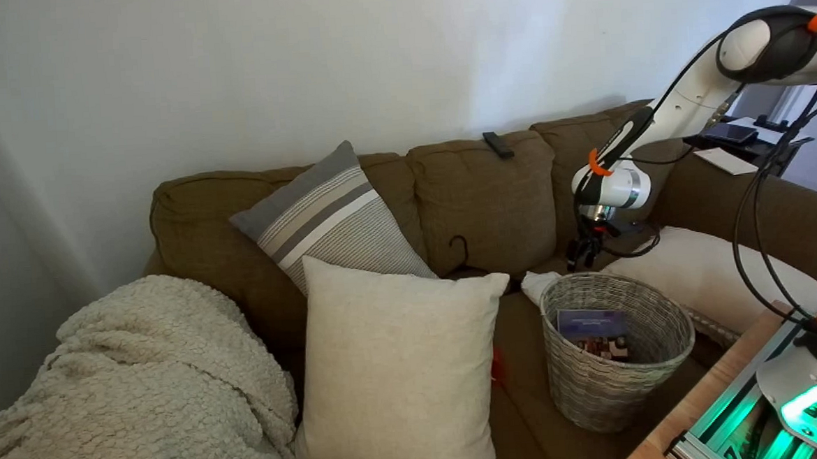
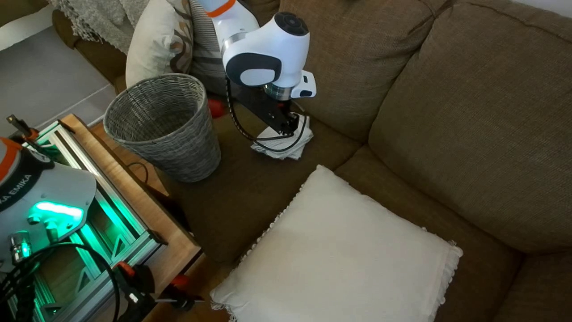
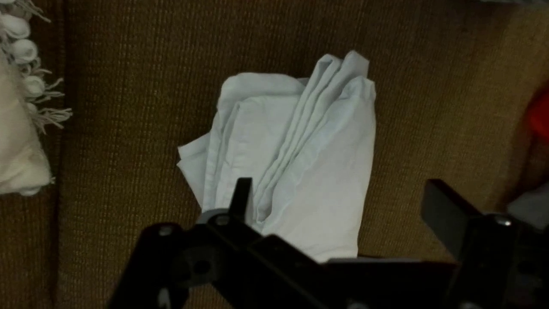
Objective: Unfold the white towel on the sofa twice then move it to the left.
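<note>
We count one white towel (image 3: 291,163), one sofa (image 2: 232,205), one basket (image 2: 192,154), three loose pillows (image 1: 401,363). The towel lies on the sofa below our one gripper (image 3: 341,195), its fingers (image 3: 448,218) spread wide.

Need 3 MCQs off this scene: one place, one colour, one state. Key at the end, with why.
1. Where is the white towel?
A) in the wicker basket
B) on the sofa seat
C) on the striped pillow

2. What colour does the robot's base light glow?
A) red
B) orange
C) green

3. How does the gripper stand?
A) open
B) shut on the towel
C) shut with nothing in it

Key:
1 B: the wrist view shows it lying on brown upholstery.
2 C: the glow is green in both exterior views.
3 A: its fingers stand wide apart in the wrist view.
</note>
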Controlling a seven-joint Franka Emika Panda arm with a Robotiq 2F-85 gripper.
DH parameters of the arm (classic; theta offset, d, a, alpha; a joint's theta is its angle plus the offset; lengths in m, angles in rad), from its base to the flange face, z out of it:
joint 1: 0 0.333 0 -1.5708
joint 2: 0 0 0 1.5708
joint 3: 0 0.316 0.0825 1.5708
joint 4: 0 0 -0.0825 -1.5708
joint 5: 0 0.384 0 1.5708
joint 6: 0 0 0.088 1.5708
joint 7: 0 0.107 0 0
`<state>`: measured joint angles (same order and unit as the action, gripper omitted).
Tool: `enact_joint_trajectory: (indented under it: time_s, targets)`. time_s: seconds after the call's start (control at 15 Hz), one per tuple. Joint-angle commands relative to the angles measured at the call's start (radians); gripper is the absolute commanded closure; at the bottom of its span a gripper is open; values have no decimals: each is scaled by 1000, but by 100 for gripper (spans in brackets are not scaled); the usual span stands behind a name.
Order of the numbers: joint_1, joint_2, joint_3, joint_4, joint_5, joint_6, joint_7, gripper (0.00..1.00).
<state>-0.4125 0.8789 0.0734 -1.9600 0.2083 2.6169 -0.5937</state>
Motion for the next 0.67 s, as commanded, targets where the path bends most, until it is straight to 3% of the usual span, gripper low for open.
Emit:
enact_joint_trajectory:
  time_s: [0.0,0.33,0.4,0.53,0.6]
  targets:
    - [-29,127,18,122,-31,10,-4,0]
    - [-23,256,30,263,-75,10,-23,9]
    - [-15,278,26,290,-93,15,-24,15]
    - [-7,321,26,348,-124,17,-24,13]
    - [-5,340,29,374,-134,17,-23,23]
